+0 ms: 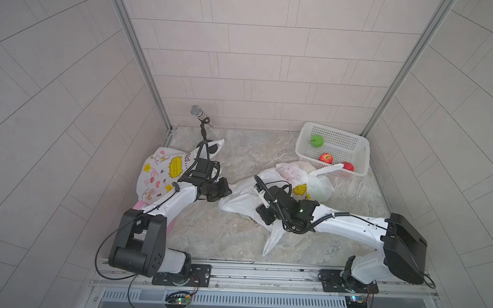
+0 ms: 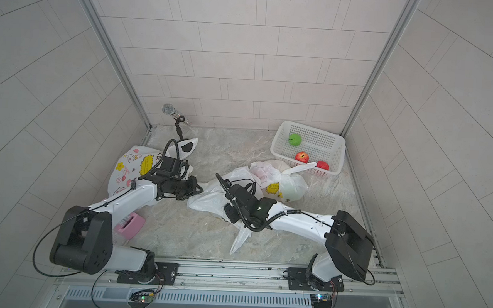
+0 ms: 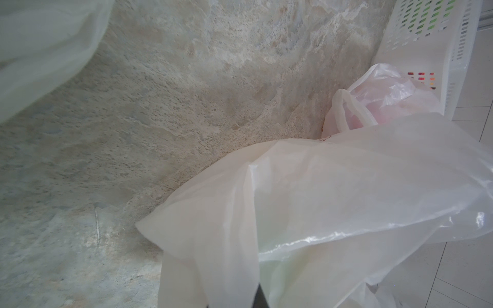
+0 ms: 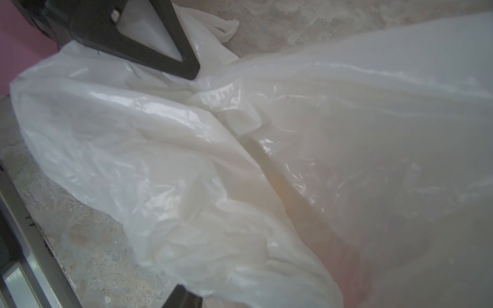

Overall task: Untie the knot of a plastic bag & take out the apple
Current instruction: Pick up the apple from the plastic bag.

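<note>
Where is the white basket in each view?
Top view: white basket in the far right corner of the table.
Top view: same corner.
Left wrist: its lattice wall, behind the pink-tinted bag.
Right wrist: not in it.
Shared landmark: that bag, just in front of it.

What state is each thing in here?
White translucent plastic bag: slack, crumpled, pinched at one edge.
Left gripper: shut on that bag.
Right gripper: open, fingers either side of the bag.
White perforated plastic basket: upright, holding a green apple and two red apples.
Printed plastic bag beside the basket: bulging, something greenish inside.
</note>
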